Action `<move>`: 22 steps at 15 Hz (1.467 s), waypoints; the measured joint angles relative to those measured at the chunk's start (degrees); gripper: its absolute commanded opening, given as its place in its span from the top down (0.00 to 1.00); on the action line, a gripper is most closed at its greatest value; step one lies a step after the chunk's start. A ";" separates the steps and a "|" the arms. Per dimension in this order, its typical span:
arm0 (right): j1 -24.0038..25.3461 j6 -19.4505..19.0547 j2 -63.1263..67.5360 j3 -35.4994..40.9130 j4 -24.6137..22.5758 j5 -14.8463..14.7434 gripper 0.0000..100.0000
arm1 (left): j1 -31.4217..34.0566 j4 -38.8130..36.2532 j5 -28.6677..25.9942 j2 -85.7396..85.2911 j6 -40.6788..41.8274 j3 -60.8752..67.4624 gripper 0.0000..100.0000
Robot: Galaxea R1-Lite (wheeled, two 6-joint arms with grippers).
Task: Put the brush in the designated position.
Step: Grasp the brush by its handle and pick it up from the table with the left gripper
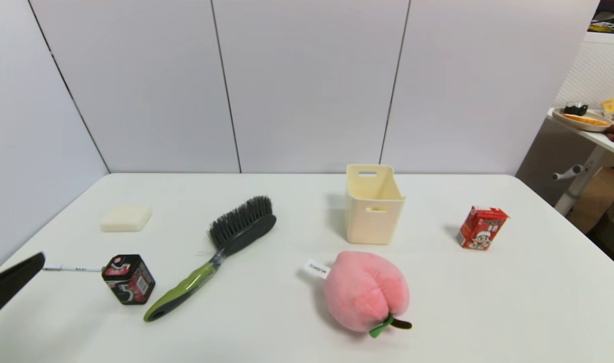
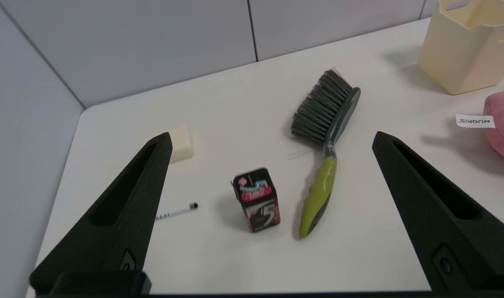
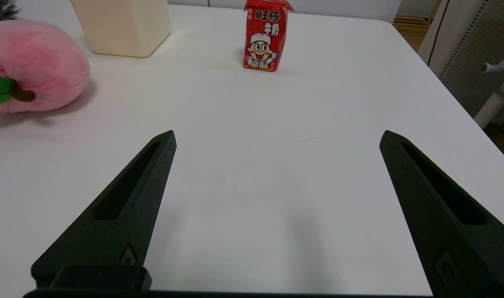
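Left gripper (image 2: 270, 138), jaws apart, is positioned nearer the long grey-bristled, lime-green-handled brush (image 1: 213, 257), lying diagonally, handle towards it; right gripper (image 3: 276, 136) likewise apart.

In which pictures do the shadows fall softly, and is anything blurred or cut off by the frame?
Head view: soft shadows lie left of the cream bin and the peach toy; the left gripper is cut off at the frame's edge. Left wrist view: the gum box looks slightly blurred beside the brush. Right wrist view: the milk carton reads sharply.
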 measured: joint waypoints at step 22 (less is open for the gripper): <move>0.00 0.02 0.00 0.00 0.00 -0.05 0.00 | -20.22 8.00 3.32 55.80 6.95 -22.47 0.00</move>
